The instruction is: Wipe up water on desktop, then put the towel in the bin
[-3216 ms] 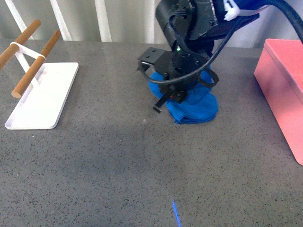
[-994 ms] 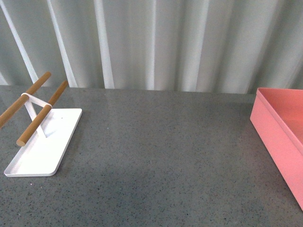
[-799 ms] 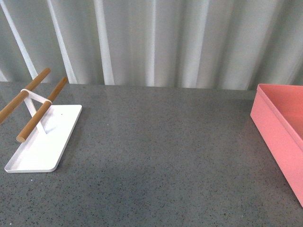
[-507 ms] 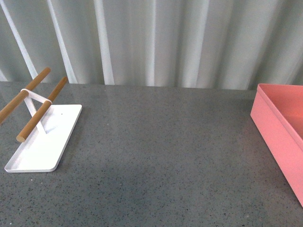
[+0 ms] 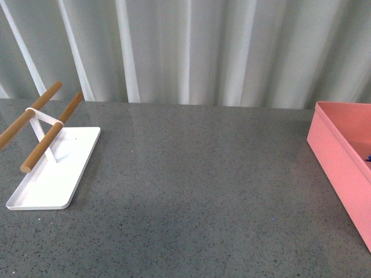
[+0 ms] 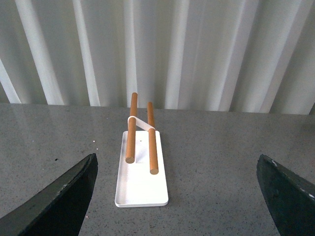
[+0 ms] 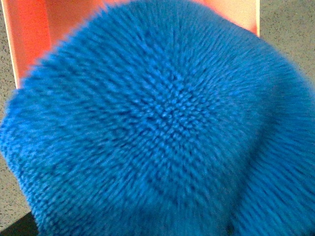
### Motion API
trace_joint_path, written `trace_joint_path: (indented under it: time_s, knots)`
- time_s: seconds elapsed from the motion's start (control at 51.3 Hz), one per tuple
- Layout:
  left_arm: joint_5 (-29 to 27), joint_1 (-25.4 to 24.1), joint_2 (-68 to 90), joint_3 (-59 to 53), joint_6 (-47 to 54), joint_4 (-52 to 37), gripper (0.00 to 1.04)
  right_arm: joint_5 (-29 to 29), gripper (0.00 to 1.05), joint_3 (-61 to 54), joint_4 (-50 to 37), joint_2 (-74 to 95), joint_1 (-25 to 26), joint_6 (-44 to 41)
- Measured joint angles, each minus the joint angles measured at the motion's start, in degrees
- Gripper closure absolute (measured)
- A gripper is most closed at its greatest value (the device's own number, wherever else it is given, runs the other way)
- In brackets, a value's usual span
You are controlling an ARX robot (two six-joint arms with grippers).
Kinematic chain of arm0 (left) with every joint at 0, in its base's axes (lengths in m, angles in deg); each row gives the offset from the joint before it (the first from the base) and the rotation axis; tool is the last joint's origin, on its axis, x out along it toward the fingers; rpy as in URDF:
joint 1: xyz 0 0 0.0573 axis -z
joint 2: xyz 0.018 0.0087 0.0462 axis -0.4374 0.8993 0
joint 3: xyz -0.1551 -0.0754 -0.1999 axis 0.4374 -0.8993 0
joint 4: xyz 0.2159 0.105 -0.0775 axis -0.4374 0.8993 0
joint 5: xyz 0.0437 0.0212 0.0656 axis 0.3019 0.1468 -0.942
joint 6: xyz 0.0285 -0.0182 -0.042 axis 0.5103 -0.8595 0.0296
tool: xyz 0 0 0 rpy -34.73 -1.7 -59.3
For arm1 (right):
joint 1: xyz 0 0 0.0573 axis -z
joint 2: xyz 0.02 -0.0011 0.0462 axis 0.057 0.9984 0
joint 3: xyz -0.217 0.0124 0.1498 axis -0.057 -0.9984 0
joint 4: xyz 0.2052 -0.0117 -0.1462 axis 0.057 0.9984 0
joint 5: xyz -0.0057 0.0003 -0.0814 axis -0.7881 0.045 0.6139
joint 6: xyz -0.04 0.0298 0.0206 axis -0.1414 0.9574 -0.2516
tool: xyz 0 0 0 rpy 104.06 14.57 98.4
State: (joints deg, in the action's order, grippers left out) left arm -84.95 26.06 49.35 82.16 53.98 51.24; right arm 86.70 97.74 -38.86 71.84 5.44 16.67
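Towel going to bin; wiping step looks done.

Right wrist view: the towel point(image 7: 157, 128) is filling nearly the whole frame, bunched and fluffy, with the bin point(image 7: 34, 29) showing salmon-pink behind it at the upper left and upper right, and grey counter at the far edges. The right gripper itself is hiding behind the cloth, so I cannot tell how its jaws are standing. Front view: the counter point(image 5: 197, 191) is lying bare mid-frame, no wet patch visible; the bin point(image 5: 339, 159) is sitting at the right edge, a speck of blue just showing inside. The white tray point(image 5: 58, 174) with 2 wooden rods point(image 5: 49, 133) is sitting at left. Left wrist view: the left gripper point(image 6: 179, 196) is hanging with jaws spread wide, holding nothing. Next move, as I judge it: release the cloth so it drops inside the walls.
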Motion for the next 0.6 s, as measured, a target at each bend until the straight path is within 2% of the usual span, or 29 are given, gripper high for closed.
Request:
trace_joint_path:
  time_s: [0.078,0.156,0.604]
  knots:
    - [0.0,0.0,0.0,0.0,0.0,0.0,0.07,0.0,0.05,0.0,0.0,0.0,0.0,0.1]
    - [0.0,0.0,0.0,0.0,0.0,0.0,0.07,0.0,0.08,0.1,0.0,0.0,0.0,0.1]
    - [0.0,0.0,0.0,0.0,0.0,0.0,0.07,0.0,0.07,0.1,0.0,0.0,0.0,0.1]
